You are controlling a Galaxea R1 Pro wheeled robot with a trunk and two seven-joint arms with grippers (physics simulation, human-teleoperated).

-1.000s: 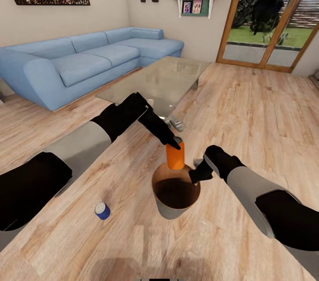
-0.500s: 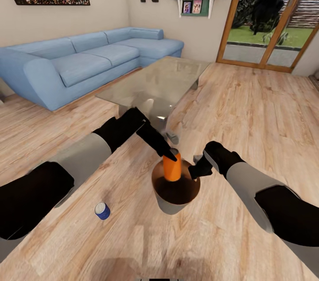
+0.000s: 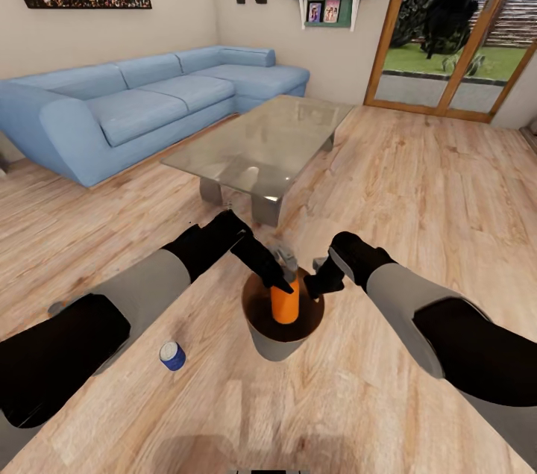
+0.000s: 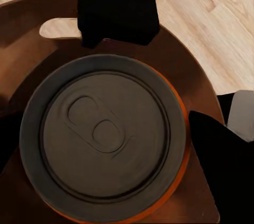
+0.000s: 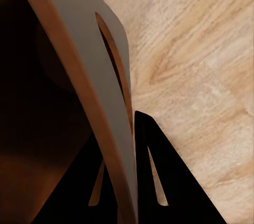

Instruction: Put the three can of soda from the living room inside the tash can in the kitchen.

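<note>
The tash can (image 3: 280, 343) stands on the wooden floor (image 3: 418, 183) in the living room, near the robot, between the two arms, and an orange can of soda (image 3: 285, 304) stands upright partly inside its mouth, lower half below the brown rim, top still above it. The left gripper (image 3: 282, 283) grips this can at its top, fingers (image 4: 117, 7) pinching it from opposite sides (the left wrist view looks straight down on the grey lid with its pull tab, orange edge showing round it, brown inner wall behind). The right gripper (image 3: 315, 287) holds the bin's far right rim, its fingers (image 5: 153, 181) closed on the thin grey-and-brown wall, one inside and one outside. What lies at the bottom of the bin is hidden by the can and by shadow. A blue can of soda (image 3: 172, 355) stands on the floor to the near left, well apart from the bin. Farther off are the glass coffee table (image 3: 261, 142) and the blue sofa (image 3: 142, 104).
</note>
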